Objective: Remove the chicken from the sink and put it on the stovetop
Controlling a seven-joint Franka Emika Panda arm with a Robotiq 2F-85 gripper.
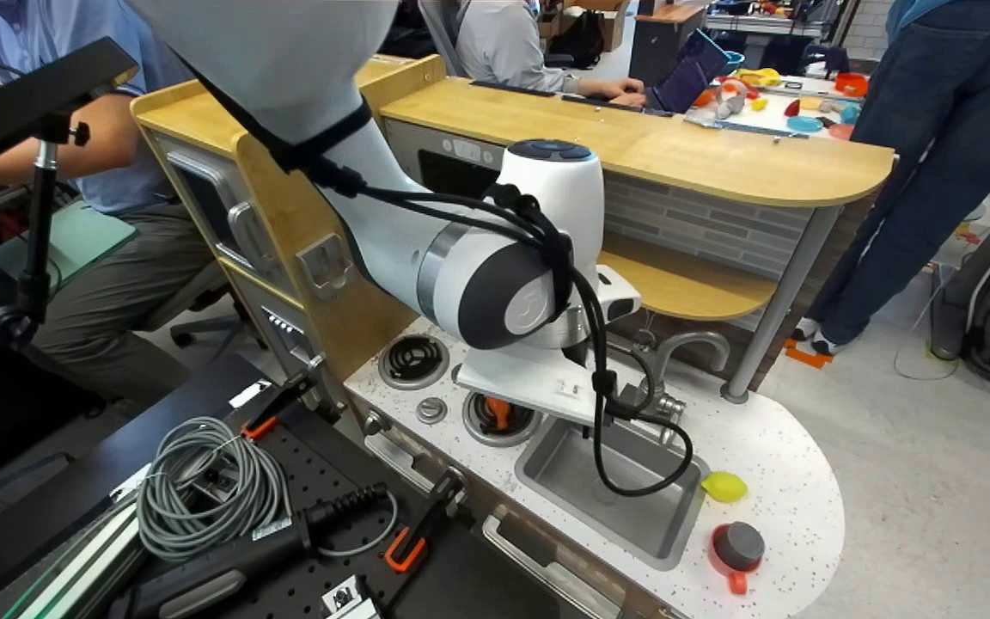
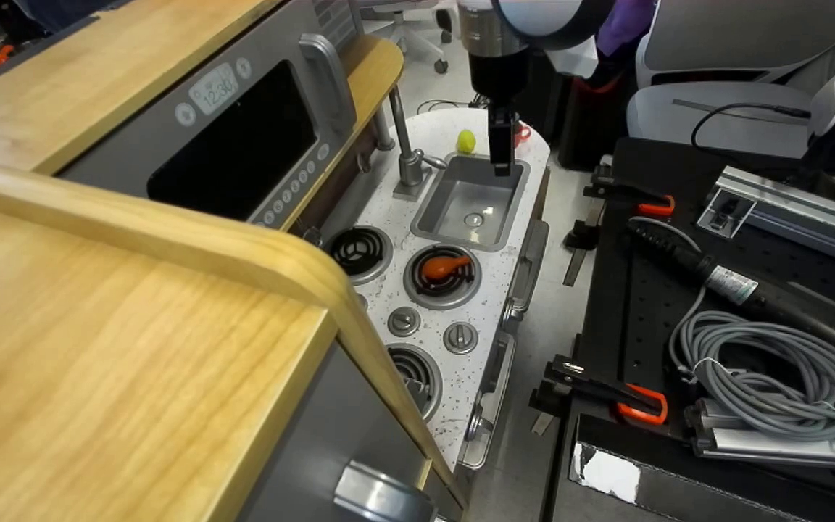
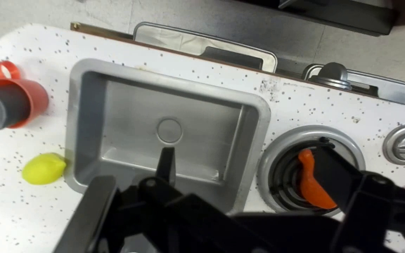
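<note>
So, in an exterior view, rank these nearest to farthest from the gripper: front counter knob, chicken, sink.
1. Sink: below the gripper.
2. Chicken: on the stovetop burner beside the sink.
3. Front counter knob: past the chicken, away from the sink.

In an exterior view, orange tape (image 1: 807, 356) marks the pale grey floor (image 1: 916, 447), and white brick wall (image 1: 869, 34) shows far beyond a wooden shelf (image 1: 658, 146). In an exterior view stand white chairs (image 2: 736, 43).
</note>
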